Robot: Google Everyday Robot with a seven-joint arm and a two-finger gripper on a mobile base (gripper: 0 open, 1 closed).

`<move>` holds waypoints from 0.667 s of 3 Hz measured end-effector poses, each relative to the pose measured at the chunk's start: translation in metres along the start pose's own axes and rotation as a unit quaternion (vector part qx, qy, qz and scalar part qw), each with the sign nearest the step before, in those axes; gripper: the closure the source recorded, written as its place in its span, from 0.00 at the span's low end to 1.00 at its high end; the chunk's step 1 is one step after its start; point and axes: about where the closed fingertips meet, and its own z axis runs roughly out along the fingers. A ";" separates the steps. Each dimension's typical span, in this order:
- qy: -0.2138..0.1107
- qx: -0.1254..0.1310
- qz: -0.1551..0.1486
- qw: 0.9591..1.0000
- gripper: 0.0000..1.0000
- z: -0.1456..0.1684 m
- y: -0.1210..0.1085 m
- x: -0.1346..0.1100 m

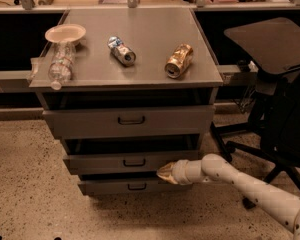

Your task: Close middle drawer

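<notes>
The grey cabinet has three drawers. The middle drawer (105, 162) has a flat grey front with a small dark loop handle (134, 162) and stands pulled out a little, with a dark gap above it. My gripper (165, 172) comes in from the lower right on a white arm. Its tan tip rests at the lower right part of the middle drawer's front, right of the handle. The top drawer (128, 120) and the bottom drawer (121, 186) also stand slightly out.
On the cabinet top (140, 39) lie a clear plastic bottle (60, 64), a white bowl (65, 33), a blue-white can (122, 50) and a crushed gold can (178, 61). A black office chair (270, 84) stands close at the right. The floor is speckled.
</notes>
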 end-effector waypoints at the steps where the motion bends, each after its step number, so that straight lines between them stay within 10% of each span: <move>1: -0.087 -0.012 0.018 0.996 0.95 0.001 0.002 0.000; 2: -0.121 -0.046 0.024 0.991 1.00 0.016 0.006 0.001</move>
